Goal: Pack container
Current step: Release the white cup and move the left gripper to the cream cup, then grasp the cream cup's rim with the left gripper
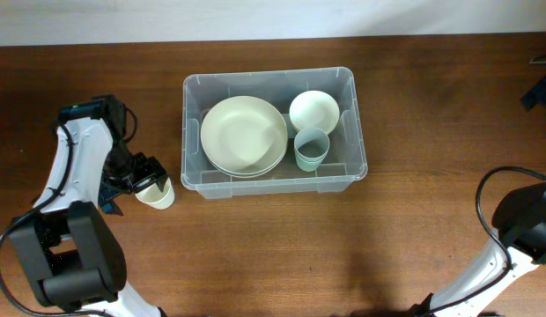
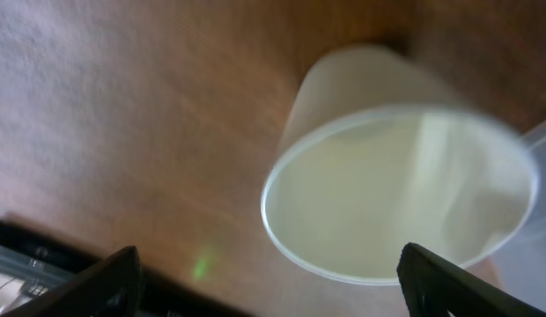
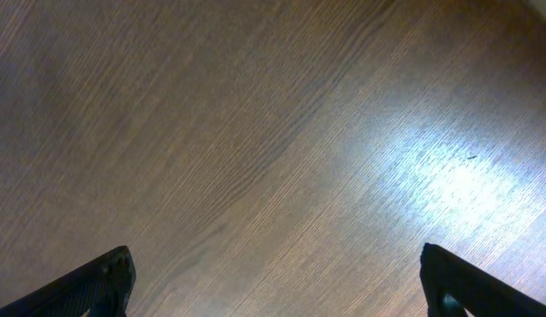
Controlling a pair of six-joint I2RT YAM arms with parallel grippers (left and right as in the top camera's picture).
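Note:
The container [image 1: 348,123], a large clear bin, stands mid-table and holds stacked cream plates [image 1: 244,135], a cream bowl [image 1: 313,112] and a pale green cup [image 1: 311,148]. A cream cup [image 1: 160,197] stands upright on the table left of the bin. My left gripper [image 1: 148,182] hovers right over it. In the left wrist view the cup [image 2: 396,202] shows its open mouth, blurred, just ahead of the left gripper [image 2: 269,264], whose jaws stand wide and are not clamped on it. My right gripper [image 3: 277,273] is open over bare wood, far right.
The wooden table [image 1: 414,229] spreads round the bin. A clear corner of the bin [image 2: 544,141] shows at the right edge of the left wrist view. My right arm [image 1: 524,220] rises from the lower right corner.

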